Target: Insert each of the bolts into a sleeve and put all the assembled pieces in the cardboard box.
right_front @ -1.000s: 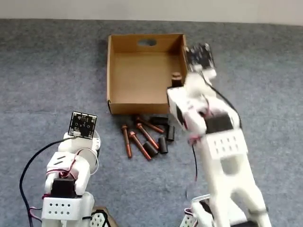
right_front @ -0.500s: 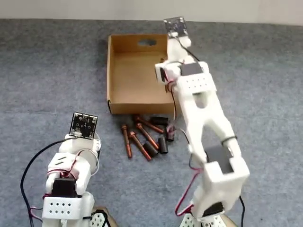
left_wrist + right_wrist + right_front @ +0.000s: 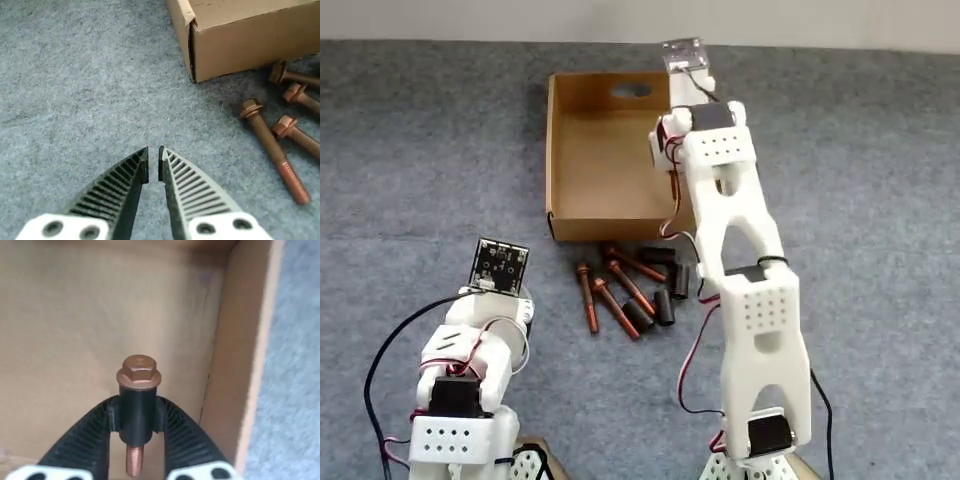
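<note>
The left gripper (image 3: 153, 167) hangs low over grey carpet (image 3: 75, 75), its fingers drawn almost together with nothing between them. Bare carpet lies open ahead of it and to its left. Off to its right lie the loose bolts (image 3: 272, 145), with the loose sleeves (image 3: 665, 300) beyond them, all just outside the near wall of the cardboard box (image 3: 600, 160). The box's near corner stands ahead and to the right of this gripper, apart from it. The right gripper (image 3: 135, 412) is over the box floor, clamped on a black sleeve (image 3: 136, 402). A bolt (image 3: 139, 372) runs through the sleeve, head pointing away from the gripper's base. The box's right wall runs close beside this gripper; bare cardboard floor spreads on its other side.
</note>
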Tool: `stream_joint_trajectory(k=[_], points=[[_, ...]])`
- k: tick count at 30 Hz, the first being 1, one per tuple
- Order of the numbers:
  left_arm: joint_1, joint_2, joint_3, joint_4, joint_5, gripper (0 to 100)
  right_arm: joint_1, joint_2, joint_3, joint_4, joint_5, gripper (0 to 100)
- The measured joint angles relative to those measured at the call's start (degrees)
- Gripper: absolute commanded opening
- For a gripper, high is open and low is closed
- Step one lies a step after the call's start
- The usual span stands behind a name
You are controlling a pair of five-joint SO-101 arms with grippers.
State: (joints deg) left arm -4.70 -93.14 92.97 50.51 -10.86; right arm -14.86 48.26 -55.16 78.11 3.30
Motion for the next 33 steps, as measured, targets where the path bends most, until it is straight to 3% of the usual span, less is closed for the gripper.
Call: stream_joint_trajectory(k=[10,21,27,33], points=[[0.0,0.0,0.0,0.0,-0.1,6,0.0,10.5,-16.4,12.6,0.0,0.7],[0.0,0.0,0.0,0.0,-0.1,6,0.1,15.1,-17.7,13.9,0.0,1.1],[0.0,0.0,0.0,0.0,-0.1,6,0.1,15.1,-17.8,13.9,-2.8,15.0],[0.0,0.0,0.0,0.0,-0.1,6,0.1,14.9,-20.0,13.9,-4.7,15.1]])
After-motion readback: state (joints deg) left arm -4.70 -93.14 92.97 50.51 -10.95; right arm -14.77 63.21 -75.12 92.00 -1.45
